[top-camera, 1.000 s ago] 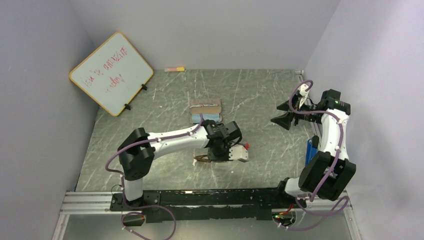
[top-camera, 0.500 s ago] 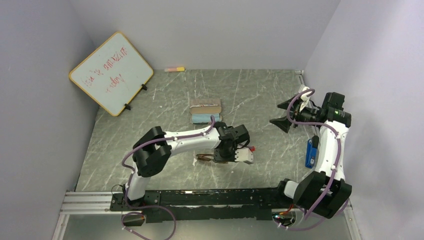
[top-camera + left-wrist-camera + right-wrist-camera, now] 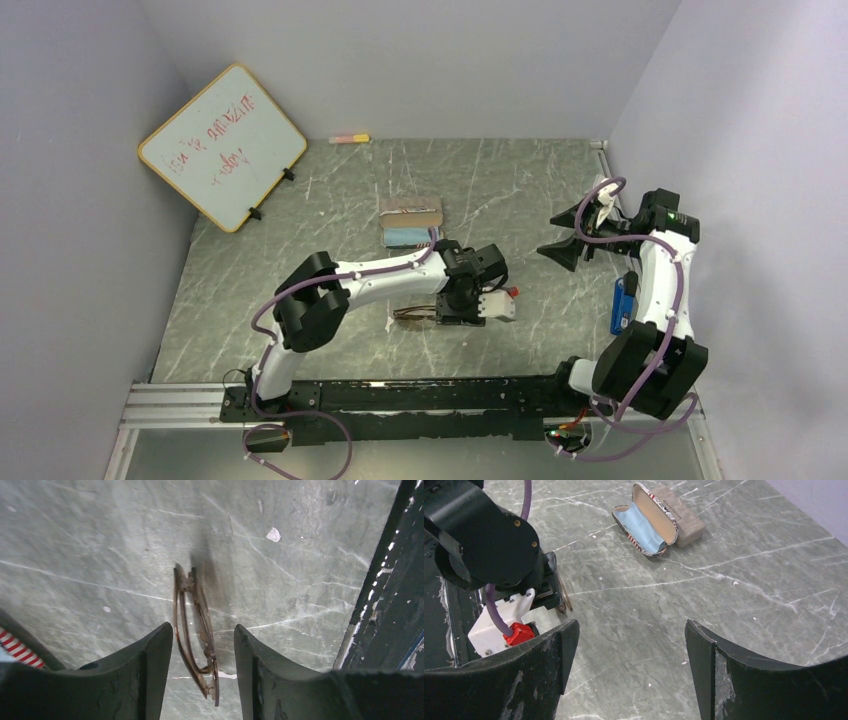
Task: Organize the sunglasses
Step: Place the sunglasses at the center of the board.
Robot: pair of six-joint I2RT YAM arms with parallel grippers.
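The brown-framed sunglasses (image 3: 186,584) are folded and stand on edge on the grey table, between the fingers of my left gripper (image 3: 203,628). A gap shows on each side, so the jaws are open and touch nothing. From above, the sunglasses (image 3: 415,314) stick out to the left of the left gripper (image 3: 455,310), at the table's near middle. In the right wrist view the sunglasses (image 3: 564,597) peek out beside the left wrist. My right gripper (image 3: 560,232) hangs above the table's right side, open and empty, its jaws (image 3: 631,625) wide over bare table.
An open brown case (image 3: 410,222) with blue lining lies behind the left gripper, and the case (image 3: 651,522) shows far off in the right wrist view. A whiteboard (image 3: 222,147) leans at back left. A blue object (image 3: 622,305) lies by the right wall. The black rail (image 3: 395,605) runs close by.
My left gripper has slid right with the sunglasses, then opened its jaws and let go of them. The right gripper has shifted only a little.
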